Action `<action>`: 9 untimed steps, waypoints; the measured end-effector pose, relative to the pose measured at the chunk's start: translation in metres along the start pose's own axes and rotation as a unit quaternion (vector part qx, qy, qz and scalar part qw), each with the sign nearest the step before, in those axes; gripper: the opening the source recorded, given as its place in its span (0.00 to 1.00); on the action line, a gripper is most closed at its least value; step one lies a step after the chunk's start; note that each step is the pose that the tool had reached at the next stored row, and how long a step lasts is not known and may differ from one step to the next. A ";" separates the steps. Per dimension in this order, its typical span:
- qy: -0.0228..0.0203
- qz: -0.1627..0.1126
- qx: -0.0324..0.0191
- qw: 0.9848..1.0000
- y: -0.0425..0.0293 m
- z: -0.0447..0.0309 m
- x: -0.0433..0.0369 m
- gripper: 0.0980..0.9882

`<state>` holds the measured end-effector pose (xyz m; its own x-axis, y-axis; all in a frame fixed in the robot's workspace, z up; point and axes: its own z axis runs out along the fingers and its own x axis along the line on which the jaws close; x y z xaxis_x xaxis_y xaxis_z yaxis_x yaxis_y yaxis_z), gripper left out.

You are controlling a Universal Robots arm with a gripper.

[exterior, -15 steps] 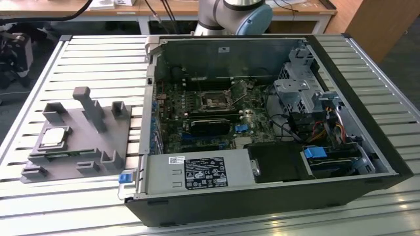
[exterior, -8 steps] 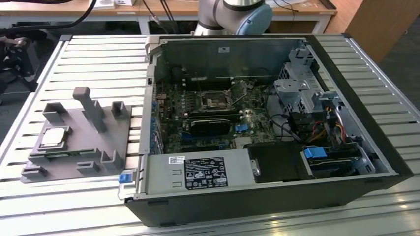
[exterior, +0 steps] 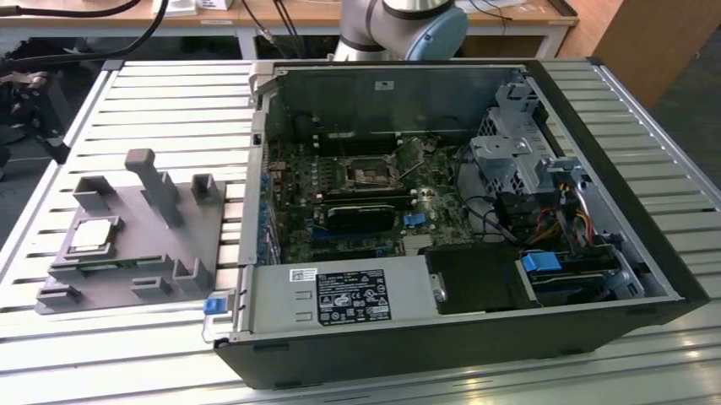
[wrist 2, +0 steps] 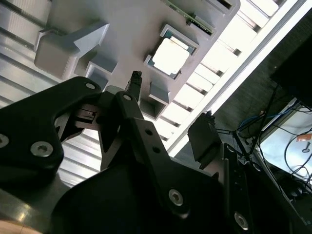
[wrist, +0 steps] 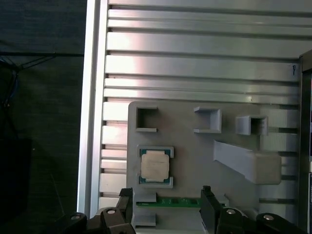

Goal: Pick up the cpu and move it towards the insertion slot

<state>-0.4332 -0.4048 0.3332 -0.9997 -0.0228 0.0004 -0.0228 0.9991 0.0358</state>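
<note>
First wrist view: gripper (wrist: 166, 191) spread apart, empty, near the cpu (wrist: 155, 164) in the grey fixture (wrist: 195, 158); exterior view shows the insertion slot (exterior: 369, 173).

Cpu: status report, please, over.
Tool open, empty, hovering over the grey fixture. Cpu lying in its fixture pocket, not gripped. Nothing seen between tool and cpu.

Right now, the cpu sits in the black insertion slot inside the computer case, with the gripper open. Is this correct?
Not quite. The cpu sits in a recess of the grey fixture beside the computer case, not in the insertion slot, as the exterior view shows. The gripper is open.
</note>
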 end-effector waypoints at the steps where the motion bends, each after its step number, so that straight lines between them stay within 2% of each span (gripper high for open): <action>1: 0.000 0.000 0.000 1.000 -0.0001 0.0010 0.0001 0.63; 9: 0.000 0.000 0.000 1.000 -0.0003 0.0056 0.0016 0.63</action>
<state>-0.4348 -0.4049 0.3275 -0.9997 -0.0231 0.0005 -0.0231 0.9991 0.0351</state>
